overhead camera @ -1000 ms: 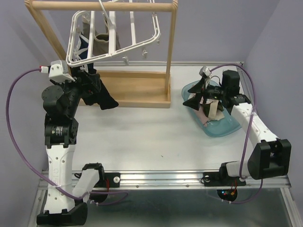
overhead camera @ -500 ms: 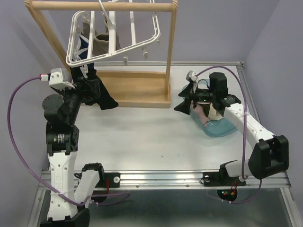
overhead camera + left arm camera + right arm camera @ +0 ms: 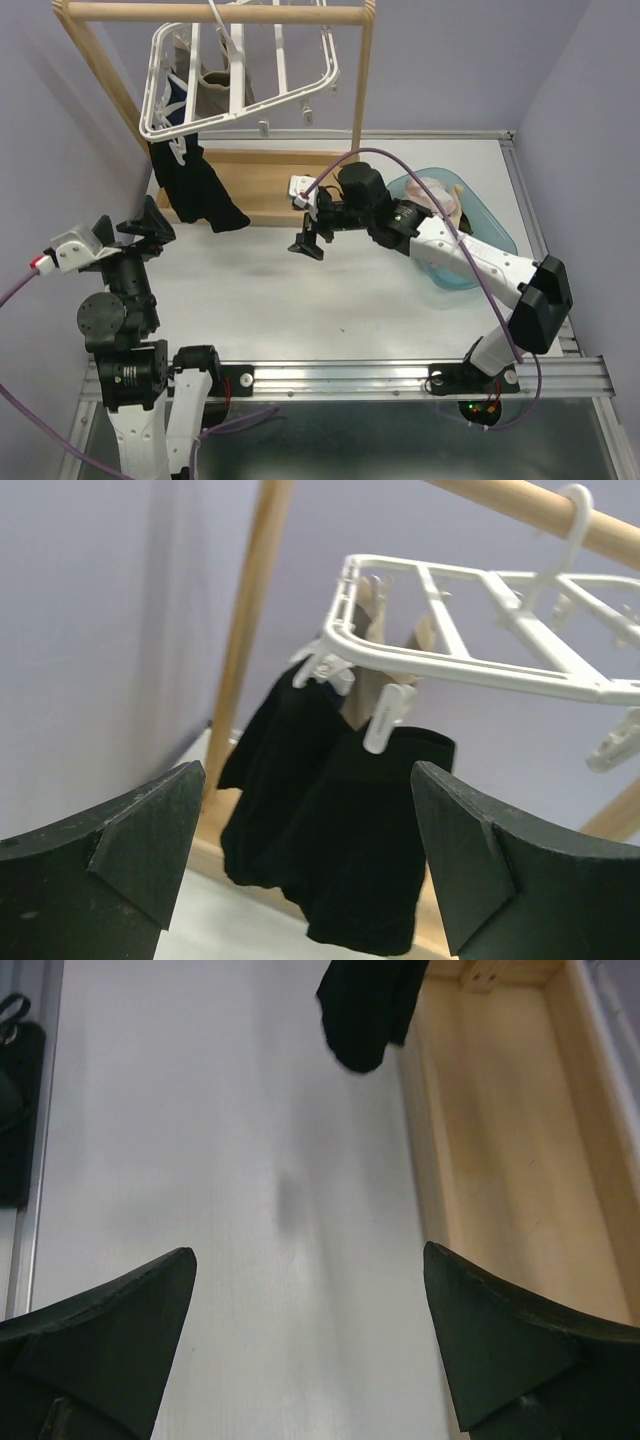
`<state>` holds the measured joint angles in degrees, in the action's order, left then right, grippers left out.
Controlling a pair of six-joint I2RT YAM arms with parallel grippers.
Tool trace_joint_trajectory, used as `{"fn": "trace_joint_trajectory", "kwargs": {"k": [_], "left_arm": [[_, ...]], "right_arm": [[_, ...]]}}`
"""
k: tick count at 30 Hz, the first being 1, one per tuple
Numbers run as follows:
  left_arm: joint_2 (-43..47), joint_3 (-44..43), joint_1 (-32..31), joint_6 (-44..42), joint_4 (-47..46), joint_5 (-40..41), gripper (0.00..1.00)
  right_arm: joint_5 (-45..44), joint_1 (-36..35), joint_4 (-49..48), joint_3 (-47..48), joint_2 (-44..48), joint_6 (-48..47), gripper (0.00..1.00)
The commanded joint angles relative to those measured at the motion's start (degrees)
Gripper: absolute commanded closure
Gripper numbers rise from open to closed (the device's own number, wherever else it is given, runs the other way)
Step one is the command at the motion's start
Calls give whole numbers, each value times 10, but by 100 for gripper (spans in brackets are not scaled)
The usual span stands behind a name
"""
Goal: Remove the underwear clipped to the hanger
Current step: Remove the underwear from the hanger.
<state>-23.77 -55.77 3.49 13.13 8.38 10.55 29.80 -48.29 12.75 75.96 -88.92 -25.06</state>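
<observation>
The white hanger hangs from the wooden rail at the back left. Black underwear is clipped to its near left corner and hangs down to the stand's base. A navy piece with white trim and a grey-cream piece hang behind it. My left gripper is open and empty, near and to the left of the black underwear. In the left wrist view, the black underwear hangs under the hanger, beyond my left gripper. My right gripper is open and empty above the table, right of the black underwear.
A blue basin at the right holds pink and cream cloth pieces. The wooden stand's base tray lies behind my right gripper and shows in the right wrist view. A purple cable arcs over the right arm.
My left gripper has drawn back from the black underwear towards the near left. My right arm has swung left from the basin to the table's middle.
</observation>
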Motion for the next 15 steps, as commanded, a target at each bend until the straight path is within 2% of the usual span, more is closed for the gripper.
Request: {"fn": "trace_joint_trajectory", "kwargs": {"k": [1,3,6,7,8,11,15], "left_arm": [[46,57,2,-17,-55,101,4],[62,80,2,-14,-74,108,4],[83,123,2,-16,-80,121,4],[86,130,2,-17,-93,125,4],[90,138,2,-18,-101,127,4],[104,165,1,-13,-120,135,3],[117,190,2,-7,-138,142,3]], "right_arm": [[-75,-9,-25,162,-26,44,0],[-114,-10,-7,217,-55,89,0],[-117,-11,13,265,-81,76,0],[-116,-11,32,292,-105,66,0],[-115,-12,92,348,-120,67,0],[-85,-23,102,357,-131,49,0],[-102,-66,100,399,-163,54,0]]}}
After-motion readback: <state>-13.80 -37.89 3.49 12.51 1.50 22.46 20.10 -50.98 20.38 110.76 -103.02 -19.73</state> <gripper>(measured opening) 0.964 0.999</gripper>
